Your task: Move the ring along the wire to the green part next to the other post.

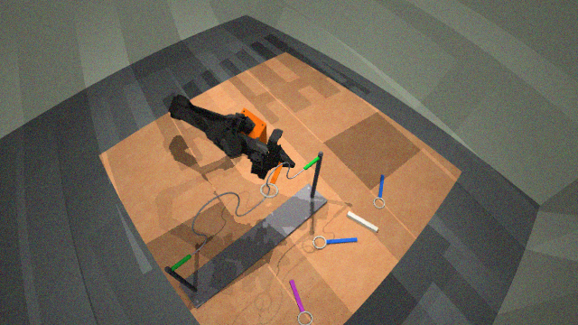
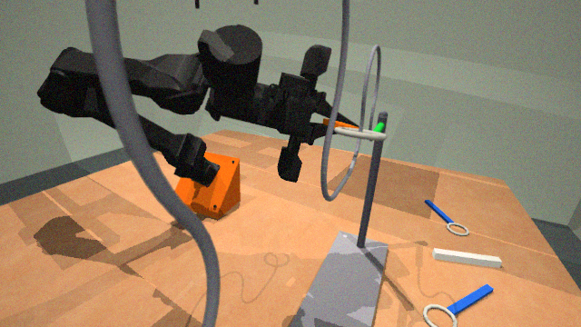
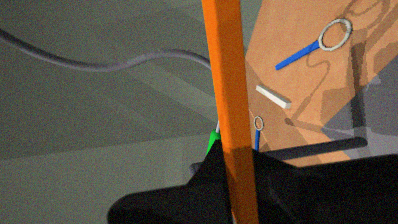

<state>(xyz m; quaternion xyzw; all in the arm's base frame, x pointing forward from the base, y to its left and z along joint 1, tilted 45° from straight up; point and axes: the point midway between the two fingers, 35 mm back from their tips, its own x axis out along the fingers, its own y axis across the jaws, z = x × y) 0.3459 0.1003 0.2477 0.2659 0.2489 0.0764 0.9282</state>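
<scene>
My gripper [image 1: 286, 164] [image 3: 222, 144] is shut on the orange handle [image 1: 276, 174] [image 2: 333, 122] [image 3: 225, 60], above the table. The pale ring [image 1: 269, 197] [image 2: 369, 135] lies nearly flat in the exterior view, with the grey wire [image 1: 231, 193] [image 2: 154, 170] [image 3: 95, 67] passing through it. The ring is at the loop on the right part of the wire; whether they touch I cannot tell. One green part [image 1: 312, 162] [image 2: 379, 128] [image 3: 213, 142] is by the right post [image 1: 317, 176] [image 2: 370, 195], the other green part [image 1: 181, 263] by the left post [image 1: 181, 279].
Wire bends rise close to the fingers. A grey base plate [image 1: 253, 246] [image 2: 345, 282] carries the posts. Two blue-handled rings, a white bar [image 1: 362, 221] [image 2: 467, 258] [image 3: 273, 97] and a purple-handled ring lie on the table beyond it. The orange mount [image 1: 257, 124] [image 2: 229, 186] is behind.
</scene>
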